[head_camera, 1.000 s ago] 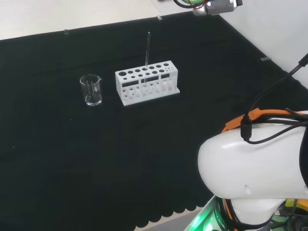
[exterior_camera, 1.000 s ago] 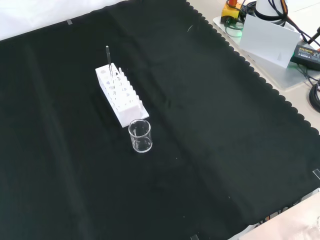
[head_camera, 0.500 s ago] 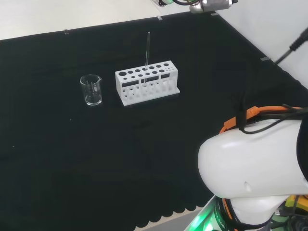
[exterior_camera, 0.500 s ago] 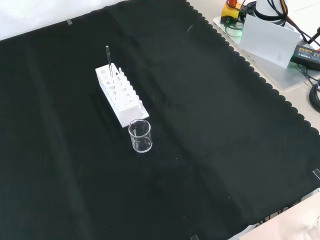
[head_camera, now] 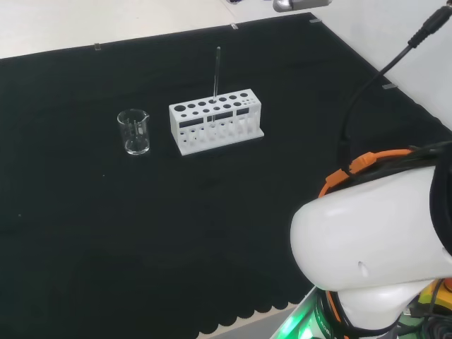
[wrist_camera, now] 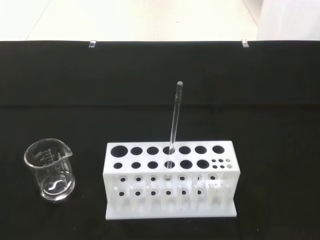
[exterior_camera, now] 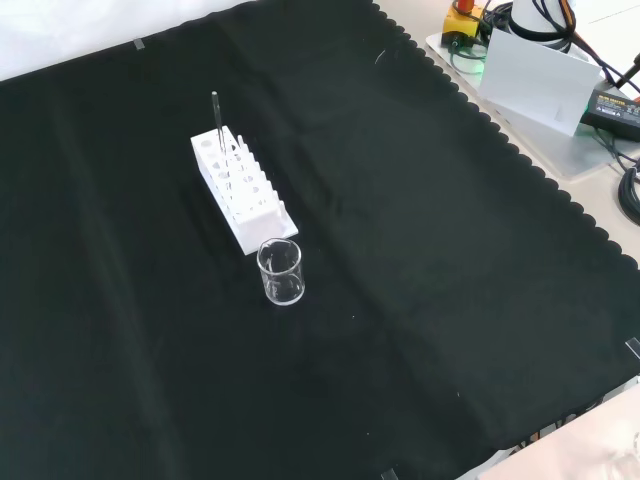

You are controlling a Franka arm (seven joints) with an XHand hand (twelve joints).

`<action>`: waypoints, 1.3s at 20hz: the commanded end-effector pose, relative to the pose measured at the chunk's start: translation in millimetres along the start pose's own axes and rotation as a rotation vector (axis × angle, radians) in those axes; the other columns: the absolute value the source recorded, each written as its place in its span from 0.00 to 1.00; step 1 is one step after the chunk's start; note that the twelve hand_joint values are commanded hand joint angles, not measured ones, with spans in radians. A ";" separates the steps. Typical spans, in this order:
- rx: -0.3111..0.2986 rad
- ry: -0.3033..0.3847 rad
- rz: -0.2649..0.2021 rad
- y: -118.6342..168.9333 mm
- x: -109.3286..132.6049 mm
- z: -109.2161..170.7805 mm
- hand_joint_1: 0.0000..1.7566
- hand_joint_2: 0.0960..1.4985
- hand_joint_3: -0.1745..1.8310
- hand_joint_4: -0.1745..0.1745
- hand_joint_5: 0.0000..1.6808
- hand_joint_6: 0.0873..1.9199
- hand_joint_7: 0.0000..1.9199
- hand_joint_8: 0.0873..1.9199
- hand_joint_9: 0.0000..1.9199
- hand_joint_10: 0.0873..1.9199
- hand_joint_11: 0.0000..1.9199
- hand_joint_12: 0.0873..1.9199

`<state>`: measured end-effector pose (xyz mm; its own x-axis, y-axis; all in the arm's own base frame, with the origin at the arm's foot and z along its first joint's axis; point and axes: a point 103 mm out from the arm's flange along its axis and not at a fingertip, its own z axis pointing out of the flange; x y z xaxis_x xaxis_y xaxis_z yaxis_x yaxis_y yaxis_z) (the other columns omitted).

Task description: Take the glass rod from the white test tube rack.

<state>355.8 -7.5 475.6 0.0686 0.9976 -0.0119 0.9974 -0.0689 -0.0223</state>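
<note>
Shifted since 1 s ago, head view: grey part at the view's top edge now further left and nearly out of sight, cables by white arm link (head_camera: 367, 247) rearranged, orange cable clip lower down. Rack, rod, beaker unmoved on the cloth. Robot hand state: cannot tell.

Glass rod (wrist_camera: 173, 122) standing in white test tube rack (wrist_camera: 170, 192), seated in a hole of the rack's second row near its middle, leaning a little, upper end well above the rack top. Same rod (head_camera: 216, 73) in head view rising from rack (head_camera: 215, 120); in front view rod (exterior_camera: 216, 112) near the middle of rack.

Rack on black cloth of bench (head_camera: 106, 233), nearer the bench's far edge in head view, well apart from the scalloped near edge. Clear glass beaker (head_camera: 134, 132) near rack's left end in head view, not touching; in front view beaker (exterior_camera: 281, 272) just beside rack's near end. Beaker (wrist_camera: 50, 170) upright w/ printed scale marks, spout at rim.
</note>
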 end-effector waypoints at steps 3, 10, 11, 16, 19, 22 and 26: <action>0.004 0.014 -0.011 29.8 -13.1 13.5 0.38 0.47 0.41 0.22 0.08 0.00 0.00 0.36 0.05 0.43 0.00 0.67; 0.008 0.030 -0.019 50.2 -29.7 27.1 0.37 0.47 0.41 0.22 0.09 0.00 0.01 0.36 0.06 0.43 0.00 0.68; 0.009 0.031 -0.021 51.9 -31.2 29.0 0.37 0.48 0.41 0.22 0.09 0.00 0.01 0.36 0.06 0.43 0.00 0.68; 0.011 0.049 -0.039 62.7 -39.5 38.3 0.35 0.49 0.41 0.22 0.10 0.00 0.01 0.37 0.07 0.43 0.00 0.70; 0.012 0.055 -0.056 70.7 -43.6 48.0 0.34 0.49 0.41 0.22 0.10 0.00 0.01 0.37 0.07 0.43 0.00 0.70; 0.022 0.059 -0.068 78.7 -47.0 56.9 0.34 0.49 0.41 0.22 0.10 0.00 0.02 0.37 0.08 0.43 0.00 0.70; 0.036 0.062 -0.079 86.7 -49.7 66.4 0.34 0.49 0.41 0.22 0.10 0.00 0.02 0.38 0.08 0.43 0.00 0.71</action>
<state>426.9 -57.6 417.6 0.0077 0.9990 0.0445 0.9985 -0.0053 -0.0537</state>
